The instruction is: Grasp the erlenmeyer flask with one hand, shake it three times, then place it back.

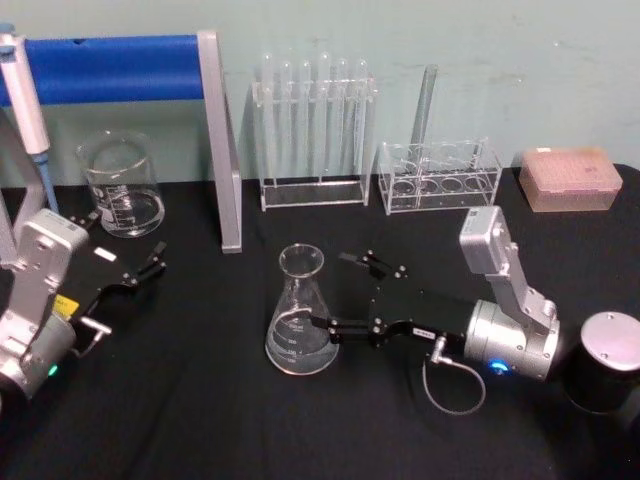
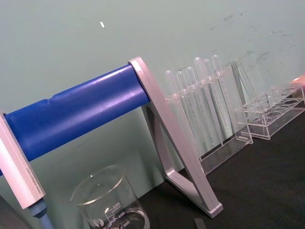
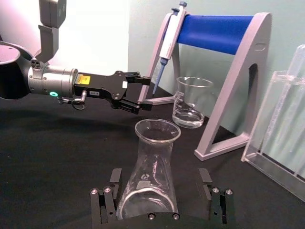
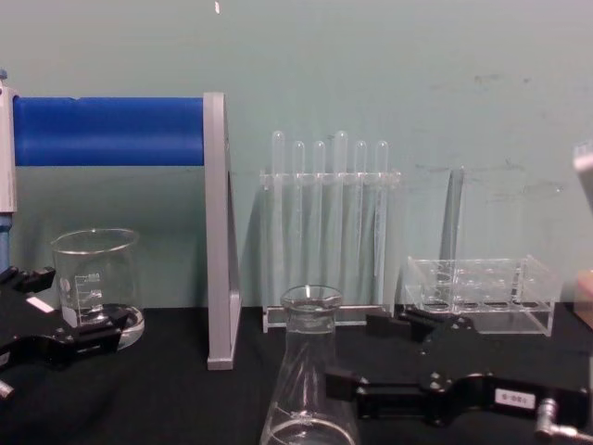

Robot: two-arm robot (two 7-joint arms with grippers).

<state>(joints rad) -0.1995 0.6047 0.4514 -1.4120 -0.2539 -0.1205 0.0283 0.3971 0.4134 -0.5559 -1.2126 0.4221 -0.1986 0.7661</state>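
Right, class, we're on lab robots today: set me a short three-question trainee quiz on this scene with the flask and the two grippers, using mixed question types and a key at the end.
1. True or false: the erlenmeyer flask is lifted off the black table.
2. Pick one. The right gripper is:
A) shut on the flask's neck
B) open, still short of the flask, to its right
C) parked beside the pink box
3. Fill in: the glass vessel standing behind the left gripper, near the blue stand, is the ____.

Key: 1 false, it stands on the table; 2 B; 3 beaker.
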